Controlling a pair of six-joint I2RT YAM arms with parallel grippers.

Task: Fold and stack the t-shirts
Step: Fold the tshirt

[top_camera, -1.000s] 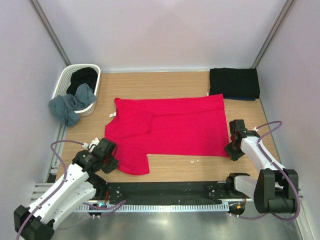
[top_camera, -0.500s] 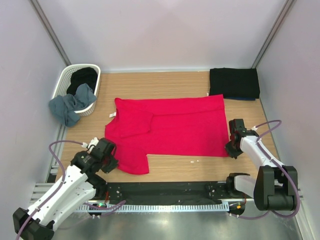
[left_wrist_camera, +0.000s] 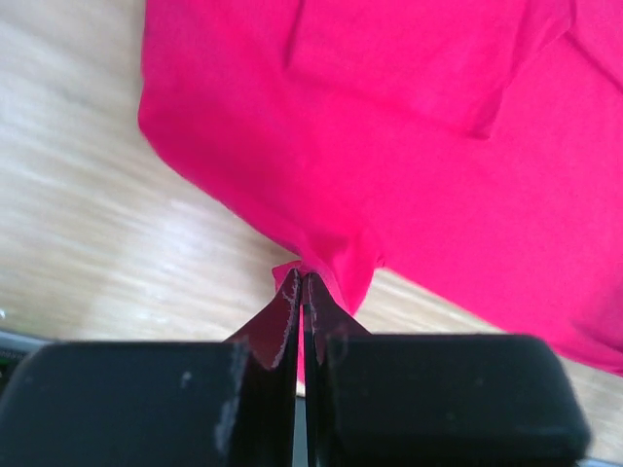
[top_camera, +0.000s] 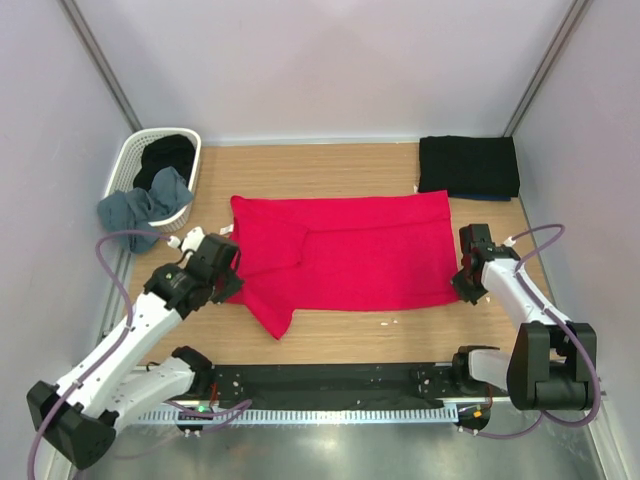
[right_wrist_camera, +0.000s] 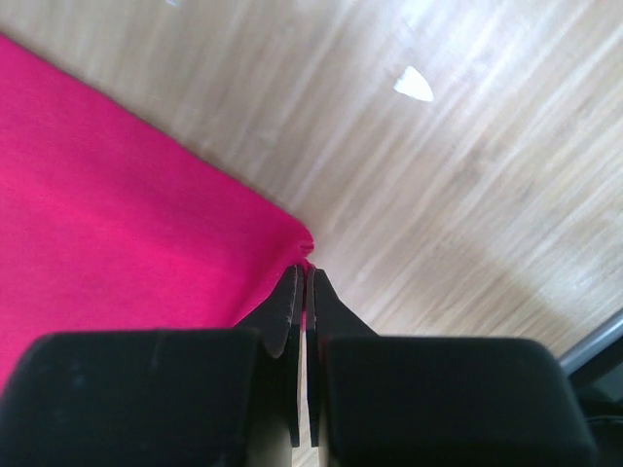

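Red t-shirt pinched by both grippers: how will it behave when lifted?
Likely floppy: the red t-shirt bunches into a pucker at the left gripper. Probably light: thin edge pinches hold it there and at the right gripper.

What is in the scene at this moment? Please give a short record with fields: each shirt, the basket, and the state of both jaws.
red t-shirt: spread on the table, one sleeve folded in, bunched at its near-left edge
left jaws: shut on the red t-shirt's near-left edge
right jaws: shut on its near-right corner
black stack: folded, at the far right of the table
basket: far left, with a black garment inside
grey-blue shirt: unfolded, hanging over the basket's near rim
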